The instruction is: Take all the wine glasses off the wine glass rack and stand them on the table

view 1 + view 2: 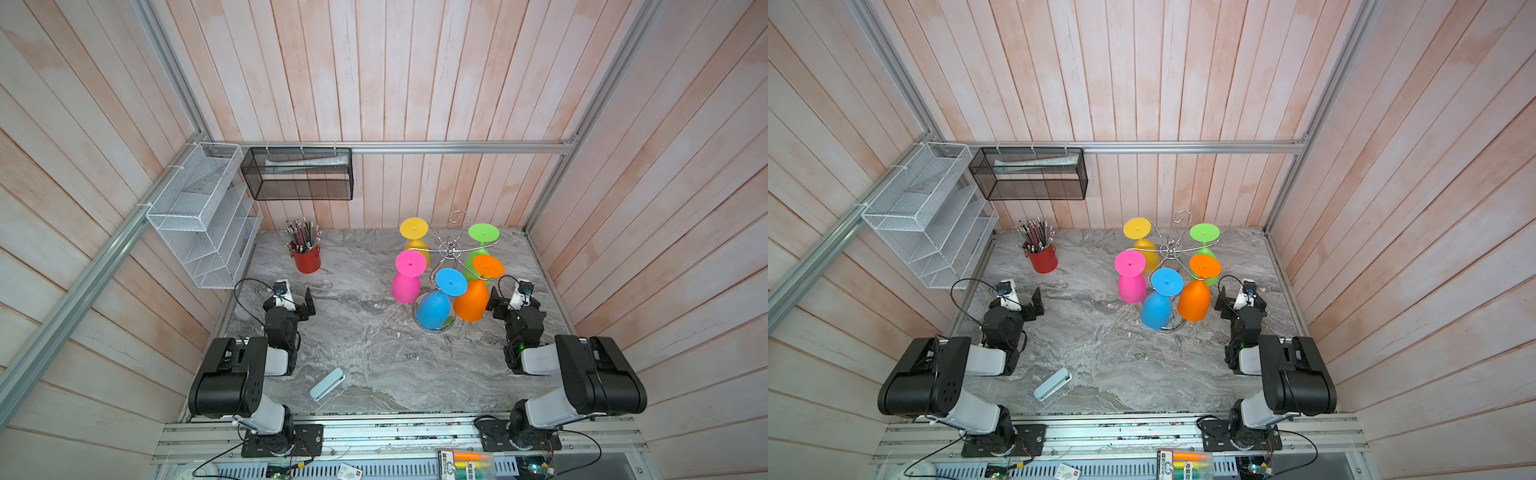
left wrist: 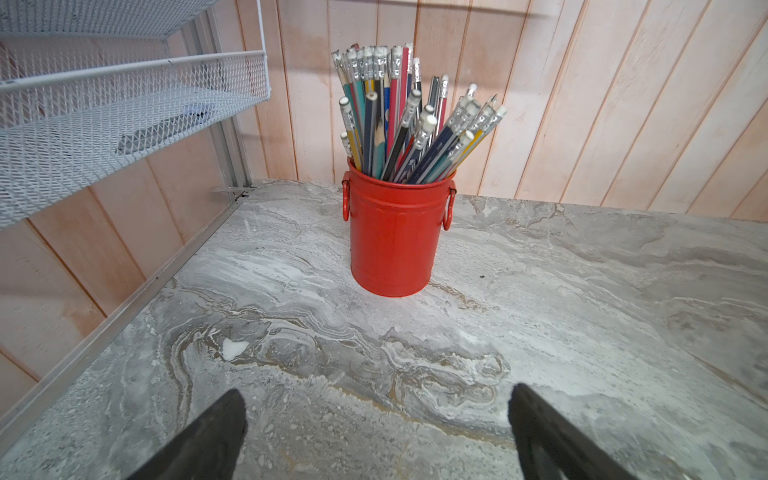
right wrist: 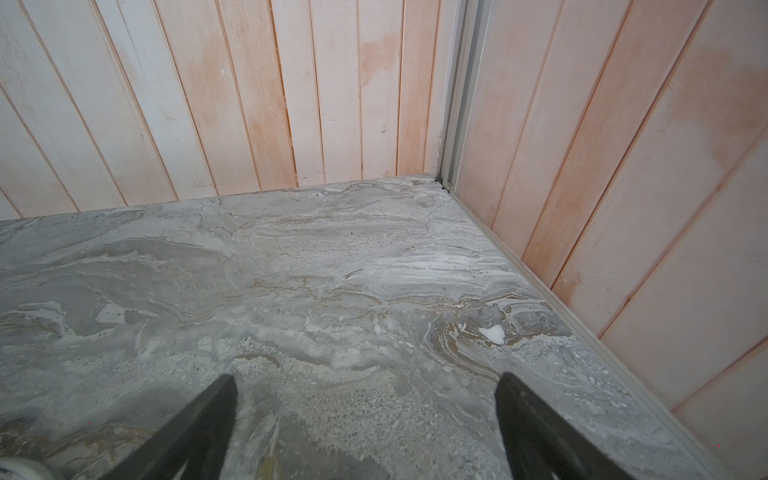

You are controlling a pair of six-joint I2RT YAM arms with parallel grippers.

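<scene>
The chrome wine glass rack (image 1: 451,249) (image 1: 1173,249) stands at the back right of the marble table. Several coloured wine glasses hang bowl-down from its arms: yellow (image 1: 413,228), green (image 1: 483,232), pink (image 1: 406,286), blue (image 1: 434,309) and orange (image 1: 471,301). My right gripper (image 1: 513,299) (image 3: 365,399) is open and empty. It sits low, just right of the orange glass, and faces the back right corner. My left gripper (image 1: 293,299) (image 2: 376,411) is open and empty at the table's left, far from the rack. Neither wrist view shows the rack or a glass.
A red pot of pencils (image 1: 306,257) (image 2: 395,232) stands ahead of the left gripper. A pale blue case (image 1: 327,383) lies near the front edge. A white mesh shelf (image 1: 203,216) and a black mesh basket (image 1: 297,174) hang on the walls. Plank walls enclose three sides.
</scene>
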